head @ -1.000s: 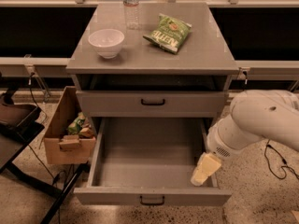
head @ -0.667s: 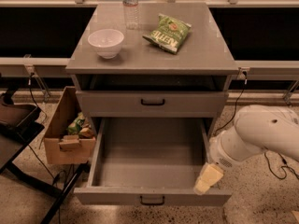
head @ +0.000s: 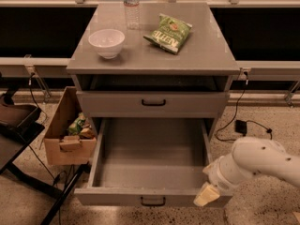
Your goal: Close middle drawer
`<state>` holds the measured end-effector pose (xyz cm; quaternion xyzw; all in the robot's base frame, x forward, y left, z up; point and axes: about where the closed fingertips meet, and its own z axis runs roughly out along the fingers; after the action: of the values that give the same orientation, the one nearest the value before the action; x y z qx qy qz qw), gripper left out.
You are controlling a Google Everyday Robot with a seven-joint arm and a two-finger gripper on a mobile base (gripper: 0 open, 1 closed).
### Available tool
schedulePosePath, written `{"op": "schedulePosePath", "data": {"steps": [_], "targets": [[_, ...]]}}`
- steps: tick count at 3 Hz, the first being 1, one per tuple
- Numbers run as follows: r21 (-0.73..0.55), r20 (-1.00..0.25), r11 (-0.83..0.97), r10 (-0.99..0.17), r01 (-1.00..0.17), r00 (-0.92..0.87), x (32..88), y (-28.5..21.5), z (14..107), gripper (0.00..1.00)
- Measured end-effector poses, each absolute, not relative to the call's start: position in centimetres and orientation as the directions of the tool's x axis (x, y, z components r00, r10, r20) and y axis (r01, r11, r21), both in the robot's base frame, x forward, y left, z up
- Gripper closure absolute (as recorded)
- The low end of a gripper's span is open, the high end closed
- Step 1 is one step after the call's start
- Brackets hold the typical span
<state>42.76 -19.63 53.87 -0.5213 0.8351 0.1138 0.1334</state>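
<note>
The middle drawer (head: pixel 150 165) stands pulled far out of the grey cabinet (head: pixel 224 84) in the lower centre of the frame, with the inside of its plain grey box showing. Its flat front lies nearest the bottom edge, and a small black bar handle (head: pixel 153 201) sits in the middle of that front. Above it, a shallower drawer (head: pixel 197 104) with its own black handle sits pushed in, and a dark gap runs between that drawer and the cabinet's top. The hand (head: pixel 206 194), a pale cream tip on a thick white arm (head: pixel 260 162), is at the lower right of the frame, right at the front right corner of the open drawer. Whether it touches the drawer front I cannot tell, but it is fairly wide open. The arm reaches in from the right edge. On the surface (head: pixel 206 55) a white bowl (head: pixel 107 42) stands at the upper left, a green snack bag (head: pixel 169 33) lies to the right of it, and a clear water bottle (head: pixel 131 3) stands at the back edge between them. A cardboard box (head: pixel 63 146) holding a few small things sits on the floor just beside the cabinet's left side. A black plug block with its cable (head: pixel 241 127) lies on the floor at the right
</note>
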Motion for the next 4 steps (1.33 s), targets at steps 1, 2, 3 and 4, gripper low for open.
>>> {"op": "schedulePosePath", "data": {"steps": [1, 2, 3, 4], "targets": [[0.136, -0.327, 0.461, -0.814, -0.877, -0.480, 38.8, -20.5, 49.3, 0.50], [0.235, -0.307, 0.497, -0.778, -0.836, -0.549, 34.1, -21.1, 45.5, 0.72], [0.328, -0.318, 0.499, -0.741, -0.802, -0.591, 30.9, -20.6, 41.1, 1.00], [0.333, -0.328, 0.493, -0.739, -0.804, -0.589, 31.0, -20.3, 40.9, 1.00]]}}
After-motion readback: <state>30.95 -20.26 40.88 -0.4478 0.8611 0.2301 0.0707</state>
